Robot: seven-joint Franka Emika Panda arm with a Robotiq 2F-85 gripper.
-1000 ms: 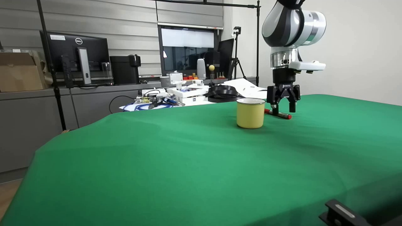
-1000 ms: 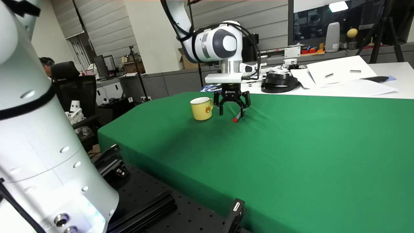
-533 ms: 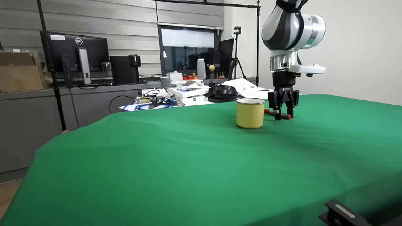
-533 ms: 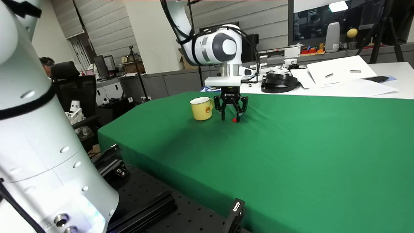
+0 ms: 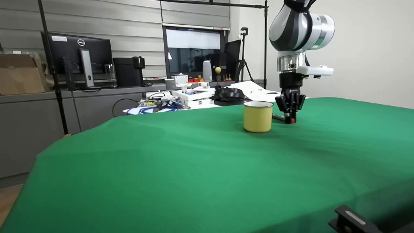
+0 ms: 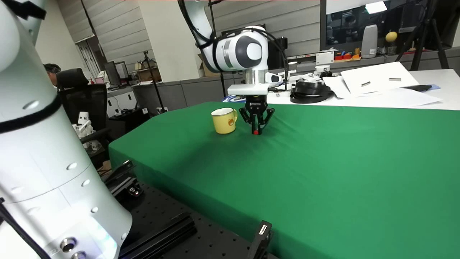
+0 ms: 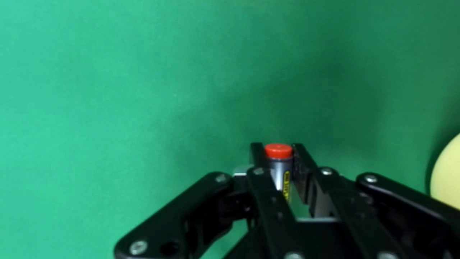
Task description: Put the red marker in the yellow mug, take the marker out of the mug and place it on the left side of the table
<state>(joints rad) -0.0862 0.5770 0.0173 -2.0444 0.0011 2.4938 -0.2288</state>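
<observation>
Table: green-covered, filling the foreground of an exterior view.
Mug: yellow, upright on the table, at 3 o'clock from the middle of that view.
Marker: lying level near the mug, at 3 o'clock from it there; in the wrist view its red end points to 12.
Jaws: closed to the marker's width, pinching it near the red end, tips at table level.
Arm: grey and white, 12 o'clock above the jaws.
Monitor: black, beyond the table, toward 10 o'clock.
</observation>
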